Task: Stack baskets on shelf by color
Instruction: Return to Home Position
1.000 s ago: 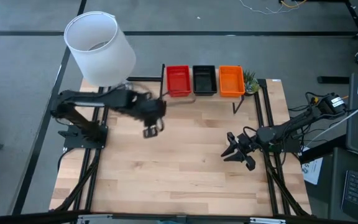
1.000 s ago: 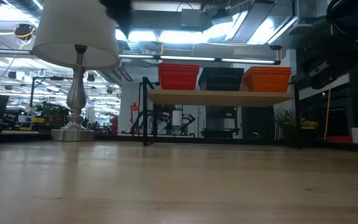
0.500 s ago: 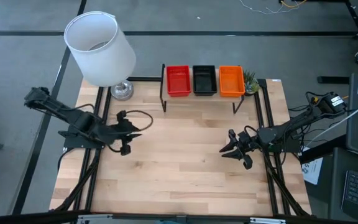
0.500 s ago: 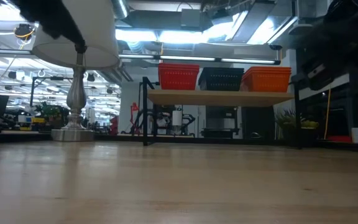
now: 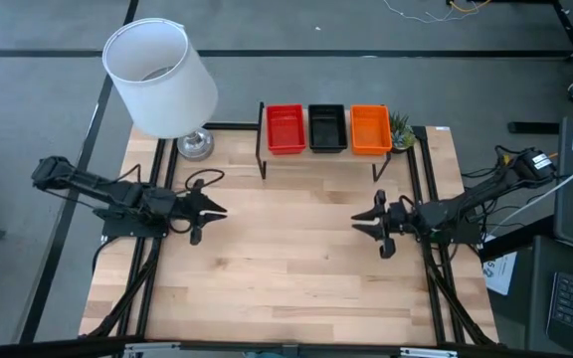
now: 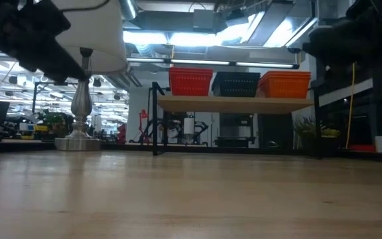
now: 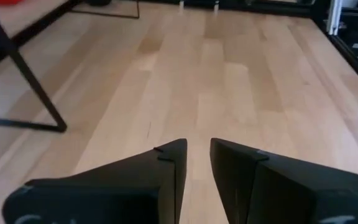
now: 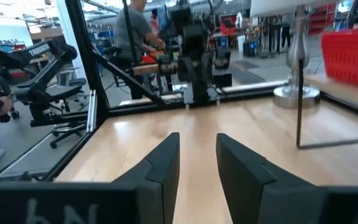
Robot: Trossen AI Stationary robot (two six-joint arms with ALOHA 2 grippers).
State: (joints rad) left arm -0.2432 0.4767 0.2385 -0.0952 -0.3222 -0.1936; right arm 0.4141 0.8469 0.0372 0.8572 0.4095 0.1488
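The shelf (image 5: 326, 154) stands at the table's far middle on thin black legs. On it rest red baskets (image 5: 285, 129), black baskets (image 5: 326, 127) and orange baskets (image 5: 369, 129), side by side; the low view shows them as red (image 6: 190, 81), black (image 6: 236, 83) and orange (image 6: 285, 83). My left gripper (image 5: 212, 211) is at the table's left side, open and empty, pointing right (image 7: 197, 146). My right gripper (image 5: 361, 219) is at the right side, open and empty, pointing left (image 8: 197, 140). Both are well short of the shelf.
A lamp with a white shade (image 5: 162, 75) and a metal base (image 5: 195, 146) stands at the far left corner. A small plant (image 5: 401, 129) is right of the shelf. Bare wooden tabletop (image 5: 286, 259) lies between the grippers. A person (image 8: 132, 31) is in the room behind.
My left arm has drawn back from beside the shelf toward the table's left edge and come down, turning until its gripper points right and slightly down. My right gripper has gone a little toward the far edge and levelled out. The baskets have stayed still.
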